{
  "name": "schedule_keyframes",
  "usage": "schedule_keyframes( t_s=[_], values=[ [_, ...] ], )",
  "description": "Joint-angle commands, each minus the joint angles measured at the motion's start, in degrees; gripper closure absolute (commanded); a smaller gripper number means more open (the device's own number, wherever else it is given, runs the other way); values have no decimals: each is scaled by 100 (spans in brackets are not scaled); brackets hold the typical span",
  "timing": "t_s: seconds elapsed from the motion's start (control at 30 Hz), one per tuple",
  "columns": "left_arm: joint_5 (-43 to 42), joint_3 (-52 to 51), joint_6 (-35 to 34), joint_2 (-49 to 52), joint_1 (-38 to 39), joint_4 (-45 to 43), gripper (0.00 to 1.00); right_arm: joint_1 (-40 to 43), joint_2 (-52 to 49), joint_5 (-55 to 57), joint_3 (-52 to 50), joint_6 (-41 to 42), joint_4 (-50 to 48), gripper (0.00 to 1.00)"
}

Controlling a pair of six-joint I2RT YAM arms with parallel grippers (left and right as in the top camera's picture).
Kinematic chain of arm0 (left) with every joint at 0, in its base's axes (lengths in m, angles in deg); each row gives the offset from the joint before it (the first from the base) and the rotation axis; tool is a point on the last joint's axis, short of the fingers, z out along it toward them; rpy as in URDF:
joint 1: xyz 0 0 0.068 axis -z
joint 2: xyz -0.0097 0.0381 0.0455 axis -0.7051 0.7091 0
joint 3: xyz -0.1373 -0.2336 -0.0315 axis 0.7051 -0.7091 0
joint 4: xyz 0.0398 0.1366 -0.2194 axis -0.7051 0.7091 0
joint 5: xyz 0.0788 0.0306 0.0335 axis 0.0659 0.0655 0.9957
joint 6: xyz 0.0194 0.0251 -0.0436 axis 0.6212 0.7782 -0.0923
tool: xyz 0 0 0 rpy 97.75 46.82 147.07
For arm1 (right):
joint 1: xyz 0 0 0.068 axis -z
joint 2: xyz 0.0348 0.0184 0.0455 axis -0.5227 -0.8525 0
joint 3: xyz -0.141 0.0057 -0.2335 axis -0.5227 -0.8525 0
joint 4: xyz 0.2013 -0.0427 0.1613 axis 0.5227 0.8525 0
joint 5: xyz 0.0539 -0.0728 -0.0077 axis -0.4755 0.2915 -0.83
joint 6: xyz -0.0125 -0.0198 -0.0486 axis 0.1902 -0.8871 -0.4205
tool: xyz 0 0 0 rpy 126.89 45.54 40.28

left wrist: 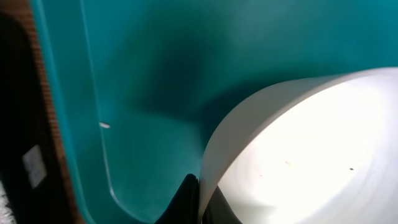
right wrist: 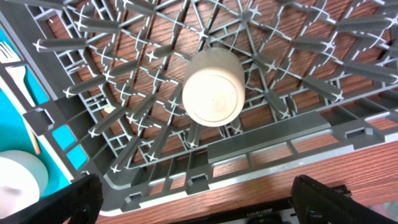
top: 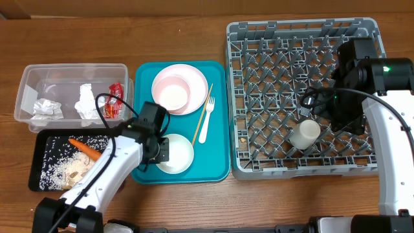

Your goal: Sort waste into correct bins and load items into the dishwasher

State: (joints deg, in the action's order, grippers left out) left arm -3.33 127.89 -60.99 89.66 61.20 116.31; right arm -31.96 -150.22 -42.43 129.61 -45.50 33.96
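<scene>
- The bowl (top: pixel 176 154) I'm after sits upright at the near end of the teal tray (top: pixel 217 145). It looks empty apart from a speck or two.
- Going by looks, it's hard and glossy, so ceramic or stiff plastic. It won't squash, but it's probably slippery and could chip if it knocks a peg. I'd guess it's light enough for one arm.
- The only real place to grab is the rim, with one finger inside and one outside.
- My left pincer (top: pixel 158 150) is right at that rim, on the bowl's left side. The wrist view shows a dark fingertip (left wrist: pixel 185 200) against the outer wall, but honestly I can't tell if I'm clamped on or not.
- Held by one edge it'll want to swing down, so I'd bite deep and lift slow.
- Also on the tray are a second bowl (top: pixel 171 96) sitting on the pink plate (top: pixel 196 81), with the fork (top: pixel 207 120) and chopstick (top: pixel 202 113) just beside them.
- My right pincer (right wrist: pixel 196 186) hangs wide open over the rack (top: pixel 297 169). The cup (right wrist: pixel 213 87) is among the pegs below it, not touching.
</scene>
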Motion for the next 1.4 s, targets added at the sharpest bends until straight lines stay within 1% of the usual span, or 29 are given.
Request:
schedule_keyframes(
  t_s=[0.0, 0.13, 0.23, 0.3, 0.33, 0.4, 0.6, 0.67, 0.73, 0.83, 1.0, 1.17, 1.3, 1.33, 1.37],
  values=[
    [-129, 708, 28, -190, -20, 289, 96, 9, 103, -428, 28, -350, -28, 0],
    [-568, 1456, 28, -319, -20, 732, 96, -103, 103, -1377, 28, -1163, -13, 0],
    [-916, 1805, 28, -332, -20, 911, 96, -326, 103, -1419, 28, -1226, -70, 0],
    [-1294, 1974, 28, -332, -20, 960, 96, -546, 103, -1423, 28, -1224, -133, 0],
    [-1576, 2022, 26, -332, -15, 957, 96, -782, 103, -1425, 28, -1222, -190, 0],
    [-1853, 2031, 26, -332, 4, 951, 96, -1084, 103, -1425, 28, -1222, -227, 0],
    [-1875, 2031, 24, -332, 310, 968, 96, -2096, 103, -1421, 28, -1176, -560, 0],
    [-1878, 2028, 9, -332, 424, 975, 96, -2304, 103, -1421, 28, -1058, -717, 0],
    [-1871, 2028, -74, -332, 557, 966, 96, -2463, 103, -1419, 28, -898, -863, 0],
    [-1836, 2031, -114, -332, 706, 918, 96, -2673, 103, -1423, 28, -894, -1003, 0],
    [-1786, 2028, -369, -332, 831, 846, 96, -2959, 101, -1445, 28, -848, -1078, 0],
    [-1845, 2028, -374, -332, 855, 813, 96, -3412, 101, -1591, 28, -852, -1095, 0],
    [-1958, 2028, -372, -332, 885, 800, 96, -3563, 81, -1593, 28, -850, -1193, 0],
    [-1958, 2028, -372, -332, 907, 800, 96, -3595, 59, -1589, 28, -820, -1237, 6],
    [-1958, 2028, -369, -332, 925, 800, 96, -3622, 39, -1589, 28, -743, -1266, 9]
  ],
)
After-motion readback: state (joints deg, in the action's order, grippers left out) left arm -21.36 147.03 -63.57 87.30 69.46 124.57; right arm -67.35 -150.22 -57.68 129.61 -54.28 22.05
